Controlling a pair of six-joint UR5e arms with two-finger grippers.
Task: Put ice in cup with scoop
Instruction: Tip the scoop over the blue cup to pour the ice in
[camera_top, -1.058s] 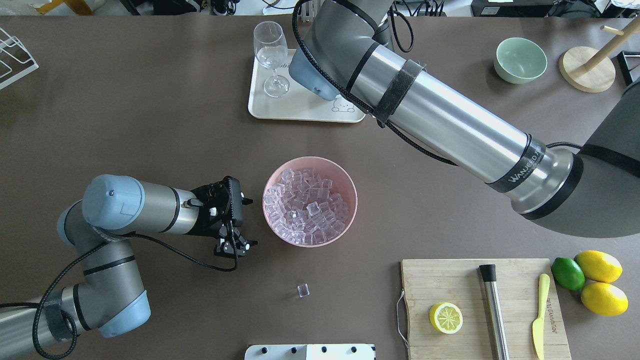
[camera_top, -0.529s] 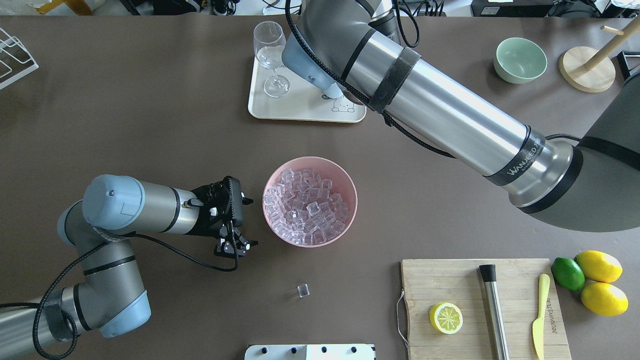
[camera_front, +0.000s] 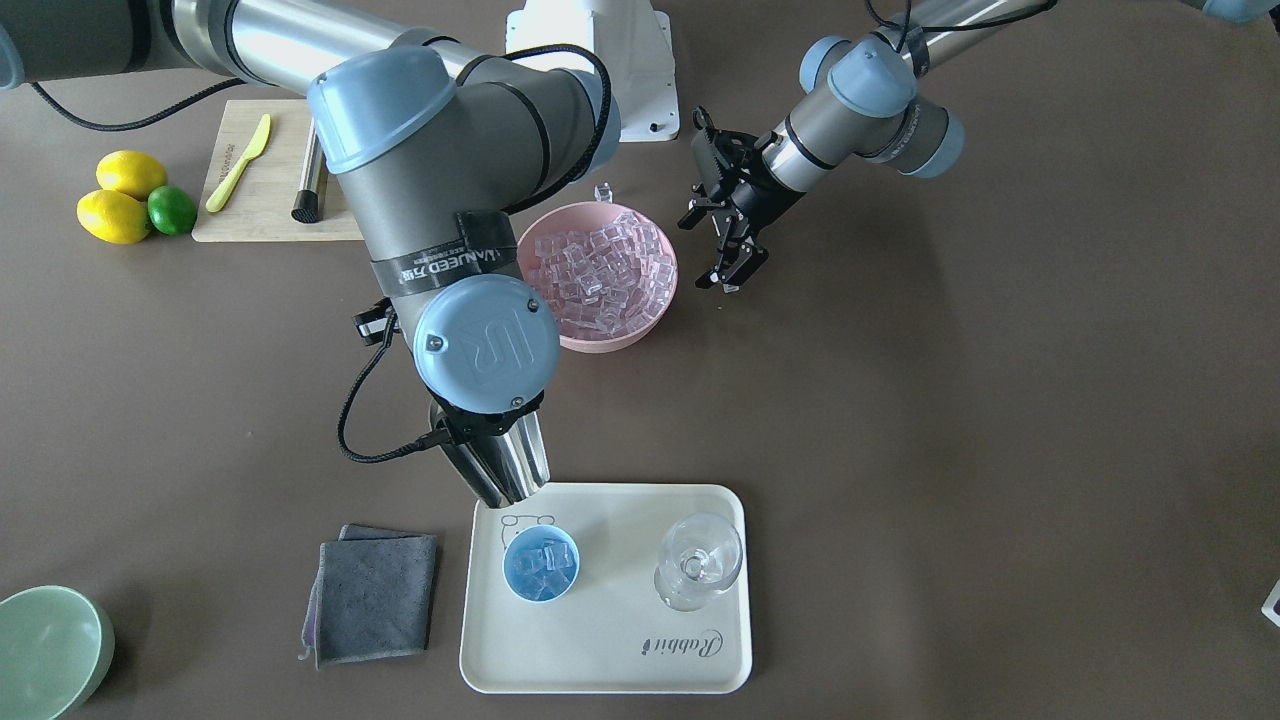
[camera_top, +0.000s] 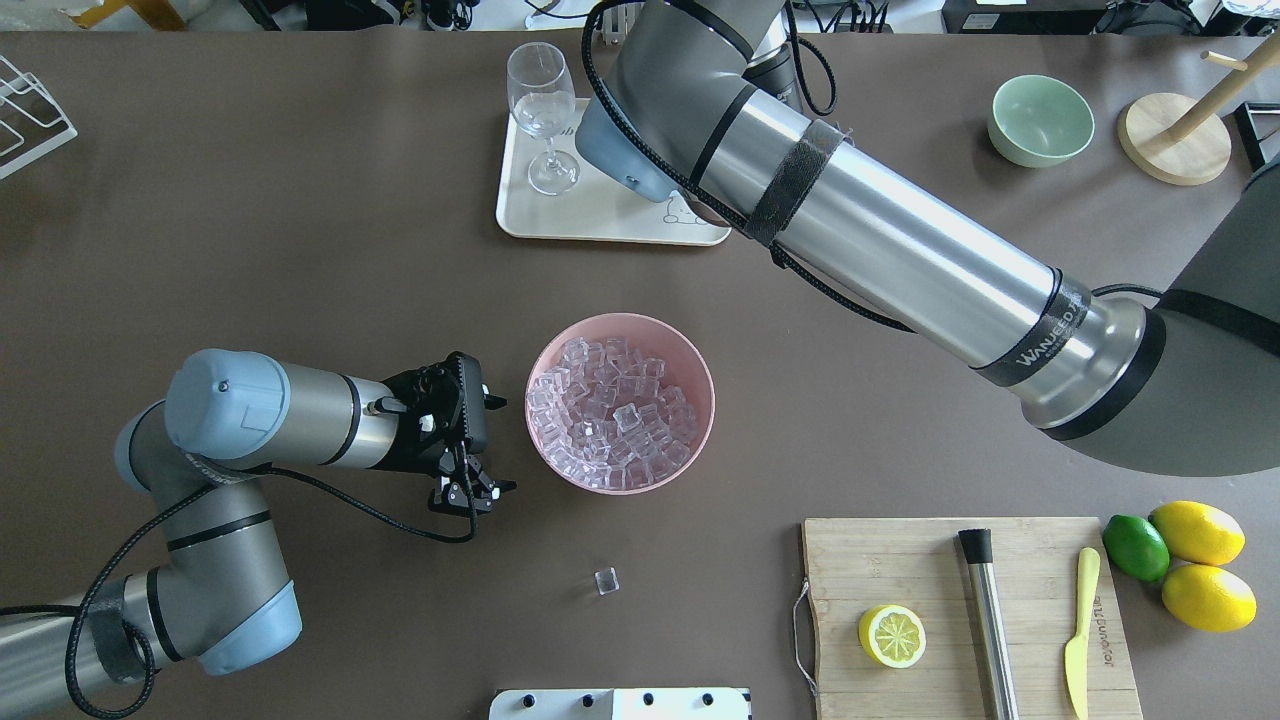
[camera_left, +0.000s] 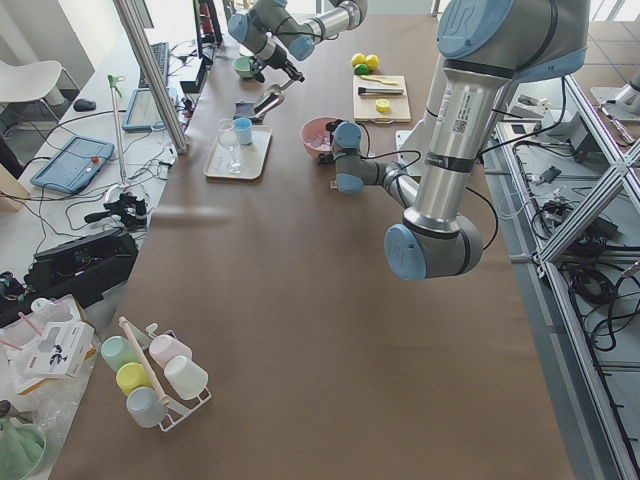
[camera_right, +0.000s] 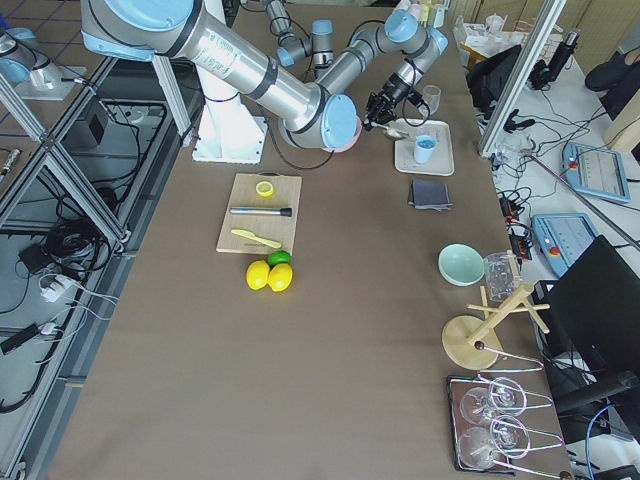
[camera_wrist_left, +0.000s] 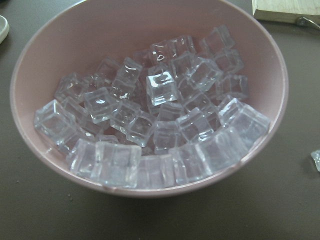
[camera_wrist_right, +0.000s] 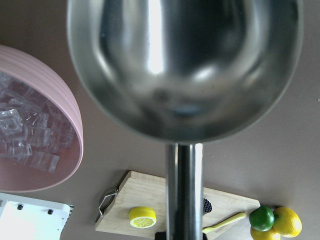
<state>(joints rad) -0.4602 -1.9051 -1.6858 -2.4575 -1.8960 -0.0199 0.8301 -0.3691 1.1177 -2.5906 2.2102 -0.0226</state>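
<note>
While left pincer (camera_top: 498, 445) is hanging spread, empty, beside pink round bowl (camera_top: 706, 385) of clear ice cubes (camera_top: 612, 415), right pincer (camera_right: 382, 102) is pinching shiny steel scoop (camera_wrist_right: 185, 65), empty, near part-filled small blue cup (camera_front: 540, 563) on cream tray (camera_front: 600, 640); bowl lying robotward of scoop.

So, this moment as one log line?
scoop: empty, held near tray | cup: ice inside | left fingers: open beside pink bowl | one cube: on table
</note>
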